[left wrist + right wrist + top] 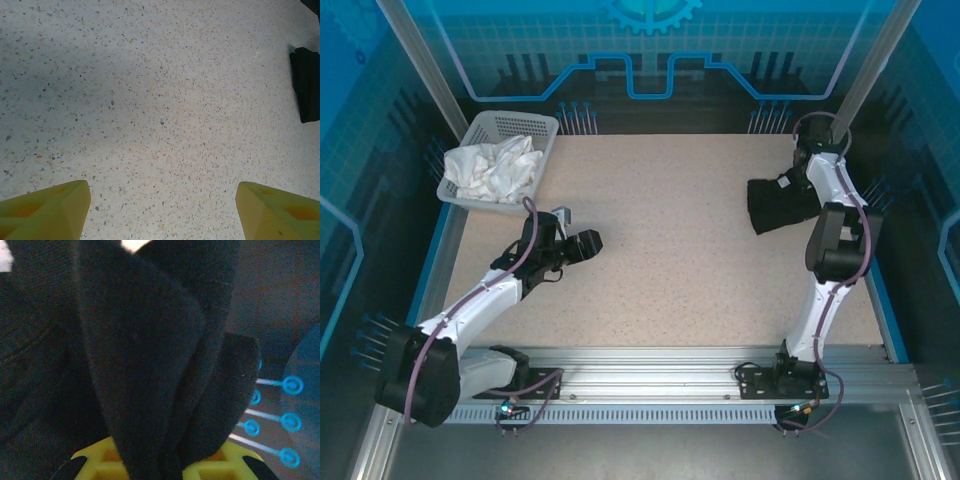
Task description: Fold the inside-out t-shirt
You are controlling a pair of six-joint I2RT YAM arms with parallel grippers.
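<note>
From above, the whole table (660, 270) is taken in. The inside-out t-shirt (777, 205) is seen there as a compact black bundle at the far right, and a basket (480, 128) holding a white cloth (495, 168) is seen at the far left corner. Whether the bundle rests on the surface or is lifted off it cannot be told from that height, nor can the grip be judged.

The grip is settled by the right wrist view. There, thick black folds are seen running down between the yellow fingers of the right gripper (160, 462) and filling the gap, so the shirt is grasped. A dark wall with blue markings (287, 385) is seen beyond the fabric on the right.

In the left wrist view the yellow fingertips (50, 210) are seen spread wide over bare speckled tabletop with nothing between them, so that hand is released. A black edge of the shirt is caught at the right border, well apart from the fingers.

The left arm is stretched low and diagonally from its near-left base, and the left gripper (586, 243) is pointed right, toward the table's middle. The right arm is raised from its near-right base and bent at an elbow over the right edge. Its forearm is carried to the far side and its wrist is turned down and left onto the shirt.
</note>
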